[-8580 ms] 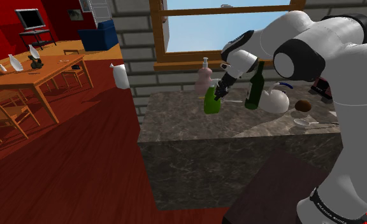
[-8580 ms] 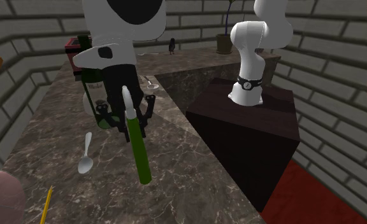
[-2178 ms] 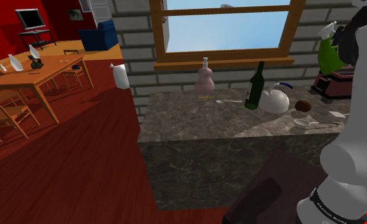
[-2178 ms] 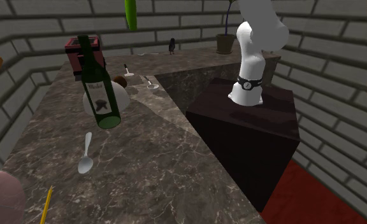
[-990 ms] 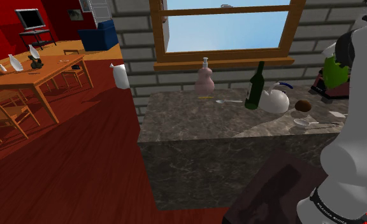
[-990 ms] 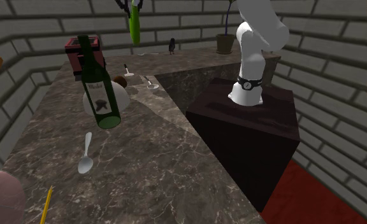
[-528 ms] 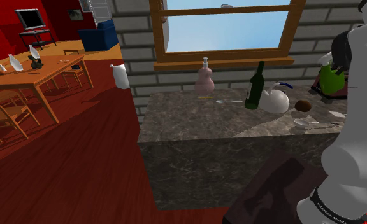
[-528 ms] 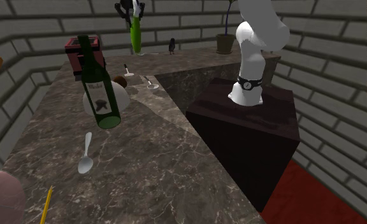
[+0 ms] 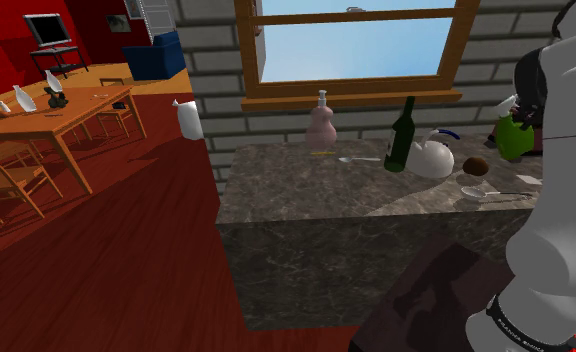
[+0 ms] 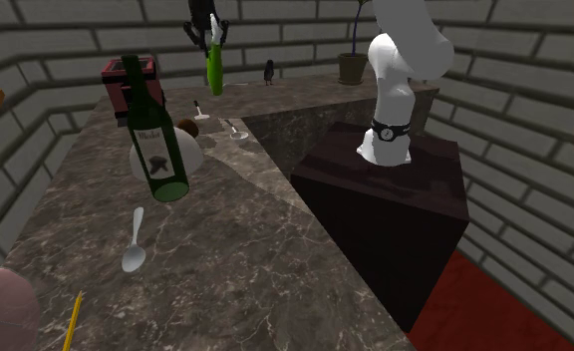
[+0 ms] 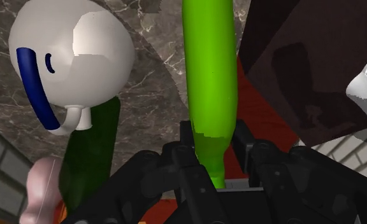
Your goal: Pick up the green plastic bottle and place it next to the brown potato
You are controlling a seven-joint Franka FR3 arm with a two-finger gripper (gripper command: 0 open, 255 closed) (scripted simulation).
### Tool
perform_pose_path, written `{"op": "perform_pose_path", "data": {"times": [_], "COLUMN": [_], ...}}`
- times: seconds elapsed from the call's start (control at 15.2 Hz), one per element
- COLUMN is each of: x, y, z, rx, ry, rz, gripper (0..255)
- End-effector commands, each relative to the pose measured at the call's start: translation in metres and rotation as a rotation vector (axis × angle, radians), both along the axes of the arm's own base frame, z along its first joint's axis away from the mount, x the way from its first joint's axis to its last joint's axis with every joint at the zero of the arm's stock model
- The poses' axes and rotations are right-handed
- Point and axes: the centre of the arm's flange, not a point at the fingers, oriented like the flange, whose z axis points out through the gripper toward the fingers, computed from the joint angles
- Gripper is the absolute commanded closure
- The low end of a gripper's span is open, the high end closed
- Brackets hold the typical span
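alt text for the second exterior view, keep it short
The black gripper holds a green bottle by its neck, over the far end of a marble counter. Nearer the camera stand a dark wine bottle and a white teapot, a brown potato just behind them, a spoon in front.

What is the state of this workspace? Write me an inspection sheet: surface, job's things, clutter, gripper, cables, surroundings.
Surface: counter, dark veined stone look.
Job's things: green bottle hangs base-down from the gripper, apart from the brown potato and not yet set beside it.
Clutter: dark wine bottle, white kettle with a blue handle, spoon, pink dispenser, yellow pencil, potted plant.
Gripper: gripper shut on the green bottle's neck.
Cables: nothing seen.
Surroundings: grey brick walls, window, wooden dining table with chairs, red floor.
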Motion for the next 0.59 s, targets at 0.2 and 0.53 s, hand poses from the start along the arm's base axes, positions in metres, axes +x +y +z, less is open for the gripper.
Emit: {"op": "perform_pose_path", "data": {"times": [0.2, 0.53], "x": [0.0, 0.0], "y": [-0.001, -0.001], "z": [-0.026, -0.053], "rx": [-0.001, -0.001], "ry": [0.0, 0.0], "rz": [0.0, 0.0], "gripper": [255, 255]}}
